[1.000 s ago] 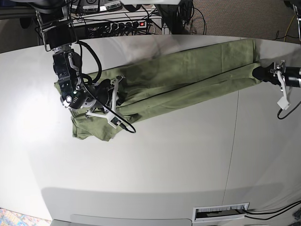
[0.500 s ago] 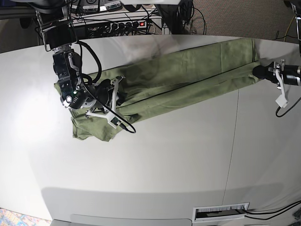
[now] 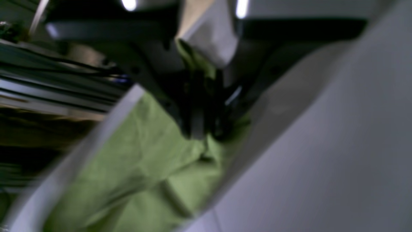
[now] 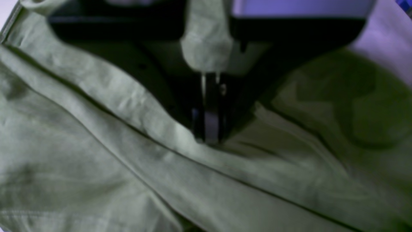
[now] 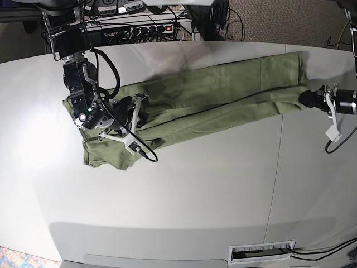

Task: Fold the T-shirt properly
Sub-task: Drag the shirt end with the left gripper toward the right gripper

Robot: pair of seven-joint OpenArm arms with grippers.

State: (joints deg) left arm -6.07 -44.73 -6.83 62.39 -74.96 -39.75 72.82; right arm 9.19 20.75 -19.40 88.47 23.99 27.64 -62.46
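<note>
The sage-green T-shirt lies as a long, narrow folded band across the white table, from near left to far right. My left gripper is at the band's right end. In the left wrist view, which is blurred, the left gripper is shut on a pinch of the T-shirt. My right gripper rests on the band's left part. The right wrist view shows the right gripper shut on a ridge of the T-shirt.
A power strip with cables sits behind the table's back edge. A slotted vent is set into the front edge. A seam runs down the tabletop on the right. Carpet lies beyond the far right edge.
My left gripper has closed on the shirt's right end and drawn it a little toward the table's front. The whole band has shifted slightly that way, and the right gripper has moved with it.
</note>
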